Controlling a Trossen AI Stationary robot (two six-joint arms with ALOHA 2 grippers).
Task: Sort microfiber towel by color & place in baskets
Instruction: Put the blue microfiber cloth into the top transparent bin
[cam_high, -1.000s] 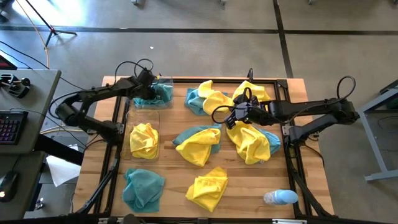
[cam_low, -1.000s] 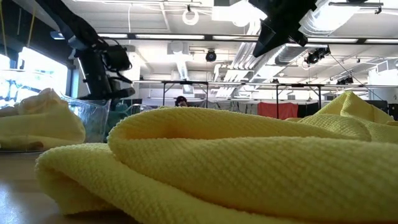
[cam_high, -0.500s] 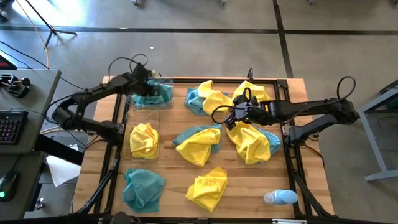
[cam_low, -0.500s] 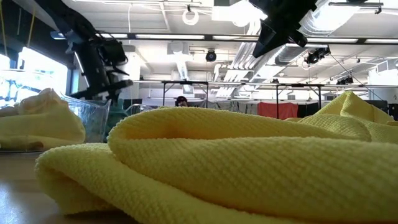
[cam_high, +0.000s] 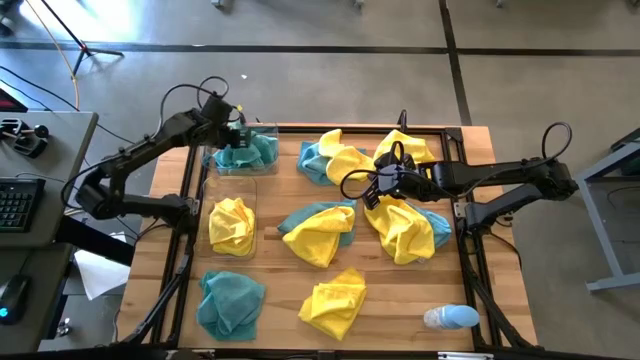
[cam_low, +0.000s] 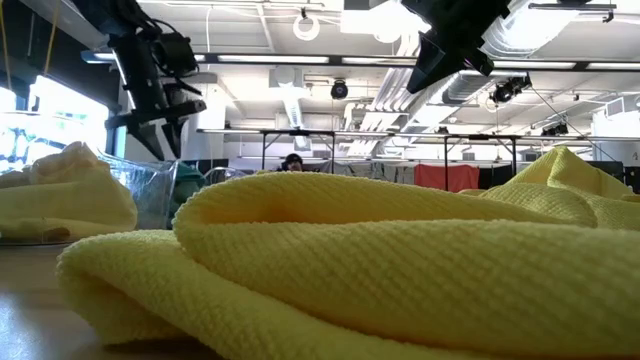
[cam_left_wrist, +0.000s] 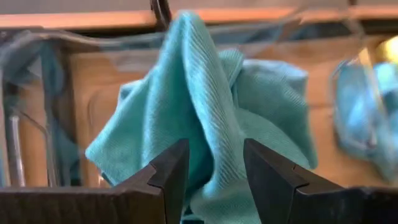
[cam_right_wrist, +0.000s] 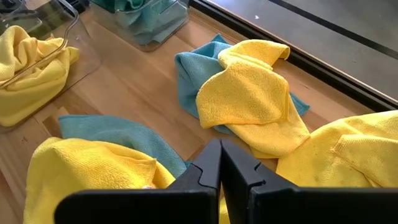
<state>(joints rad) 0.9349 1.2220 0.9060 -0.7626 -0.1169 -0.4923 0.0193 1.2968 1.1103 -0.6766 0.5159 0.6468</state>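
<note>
While the left gripper (cam_high: 233, 131) hangs over the far clear basket (cam_high: 268, 130), its fingers (cam_left_wrist: 166, 180) stand parted with nothing between them — the teal towel (cam_left_wrist: 211, 124) lies loose in that basket, straight ahead of the tips and below them, heaped up into a peak. To my eye this is the moment just after a drop, so the thing to get right is the exit: lift clear before swinging away, because the peak of the cloth stands close to the open tips and fuzzy fabric could snag on a pad and be dragged back over the low wall.

Across the table the right gripper (cam_high: 383, 183) sits with its fingers (cam_right_wrist: 208, 171) pressed together and empty, hovering among the pile. Beyond its tips lies a yellow towel (cam_right_wrist: 249, 102) draped over a blue one (cam_right_wrist: 186, 74); beside them, nearer, another teal cloth (cam_right_wrist: 118, 140) runs under a yellow fold (cam_right_wrist: 87, 171). Those overlaps are the trap. Whichever arm goes next should pinch a raised fold of the top cloth only, well away from the seam where the colours meet, and lift slowly enough to see whether the lower one comes too.

The near basket (cam_high: 242, 181) on the left side already holds a yellow towel (cam_high: 231, 225). A teal (cam_high: 230, 304) and a yellow (cam_high: 335, 300) lying singly at the near edge look the easiest picks — no neighbour touching either.
</note>
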